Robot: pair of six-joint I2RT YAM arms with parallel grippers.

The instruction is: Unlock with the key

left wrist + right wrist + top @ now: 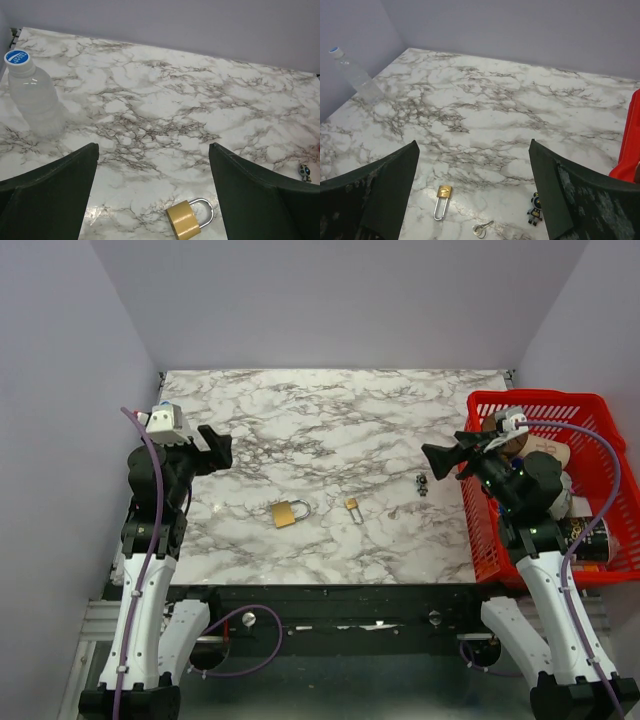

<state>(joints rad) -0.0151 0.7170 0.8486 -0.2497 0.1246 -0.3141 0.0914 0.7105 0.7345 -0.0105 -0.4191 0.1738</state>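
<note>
One big brass padlock [286, 513] and one small brass padlock [353, 506] lie near the front edge of the white marble table [330, 420]. One little silver key [481, 229] lies beside the small one. One toy figure [421, 484] sits nearby, one clear plastic bottle [32, 95] stands at the far left corner, and one red plastic basket [540, 396] sits at the right edge. The left gripper [226, 452] and right gripper [430, 462] hang wide open, holding nothing, with wide tabletop between them.
</note>
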